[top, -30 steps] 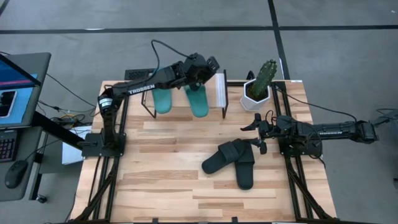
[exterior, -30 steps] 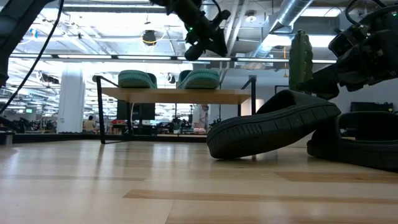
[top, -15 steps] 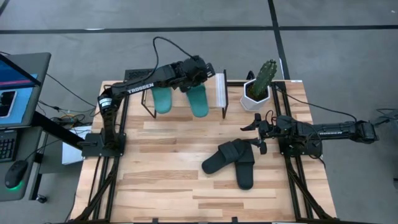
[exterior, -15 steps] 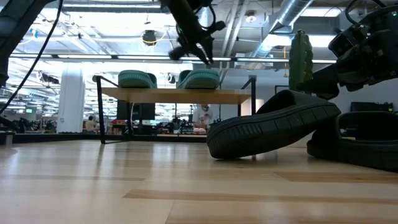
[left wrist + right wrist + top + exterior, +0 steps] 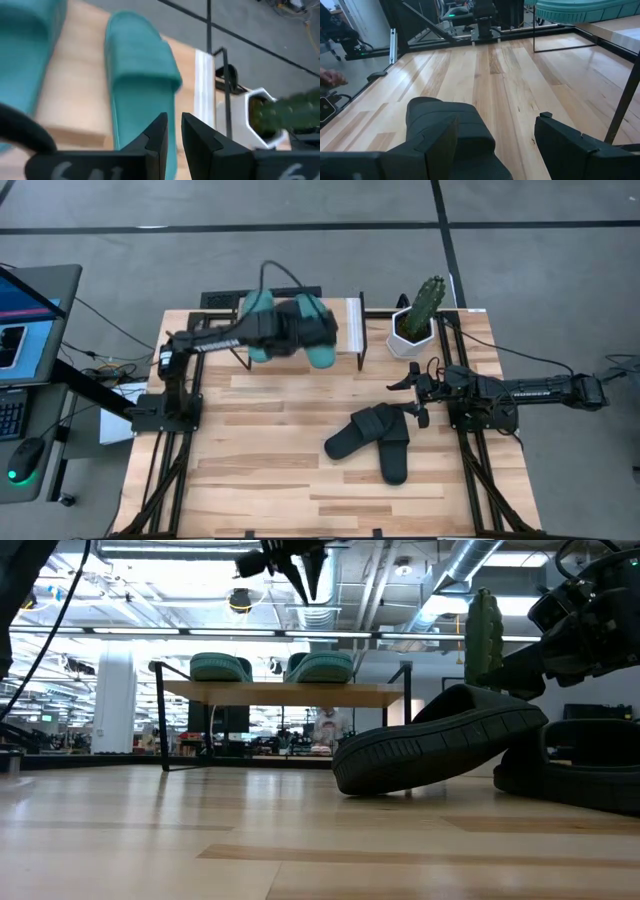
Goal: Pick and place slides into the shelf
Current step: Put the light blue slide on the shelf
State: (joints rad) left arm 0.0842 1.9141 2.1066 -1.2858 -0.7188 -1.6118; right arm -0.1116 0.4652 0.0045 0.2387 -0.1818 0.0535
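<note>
Slides, black pair: two black slides (image 5: 372,442) lie on the counter (image 5: 270,480) toward its right side, one leaning across the other; in the low view the nearer one (image 5: 440,752) rests tilted on its mate.
Right claw: the right claw (image 5: 410,395) sits low just beside the black pair, its fingers (image 5: 565,150) spread wide apart with nothing between them; the closest black slide (image 5: 447,127) lies right in front of it.
Slides, teal pair: both teal-green slides (image 5: 320,668) rest side by side on top of the shelf (image 5: 285,693), at the counter's far edge.
Left claw: the left claw (image 5: 171,131) hangs above the shelf over the teal pair, fingers nearly together and gripping nothing; from overhead the arm is blurred, so its exact spot is probably over the right-hand teal slide (image 5: 142,80).
Cactus: a potted cactus (image 5: 420,315) stands to the right of the shelf, near the far right corner.
</note>
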